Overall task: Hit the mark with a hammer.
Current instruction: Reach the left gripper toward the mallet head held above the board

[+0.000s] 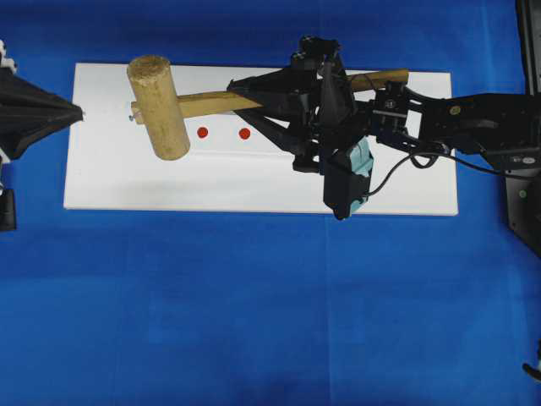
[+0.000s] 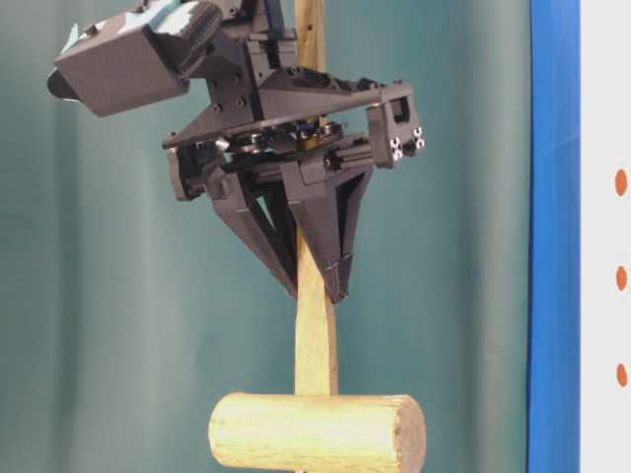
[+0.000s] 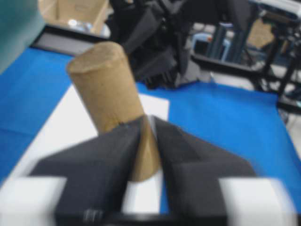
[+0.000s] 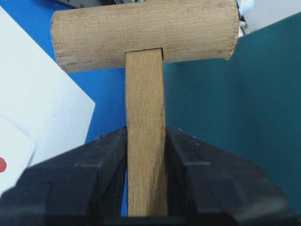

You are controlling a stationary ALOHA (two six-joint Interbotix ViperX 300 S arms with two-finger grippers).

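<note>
The hammer's thick wooden head (image 1: 157, 106) hangs over the left part of the white board (image 1: 397, 190). Its slim handle (image 1: 385, 79) runs off to the right. My right gripper (image 1: 245, 100) is shut on the handle a little behind the head, with both fingers pressed on its sides (image 4: 146, 136). Two red marks (image 1: 203, 132) (image 1: 245, 133) show on the board just right of the head, and the table-level view shows three (image 2: 621, 278). My left gripper (image 1: 79, 112) sits at the board's left edge, tips together, apart from the head (image 3: 106, 84).
Blue cloth (image 1: 254, 321) covers the table around the board. The right arm's body and cable (image 1: 473, 127) stretch over the board's right end. A black frame (image 1: 531, 42) stands at the far right, and a cardboard box (image 3: 70, 14) and dark equipment lie beyond the table.
</note>
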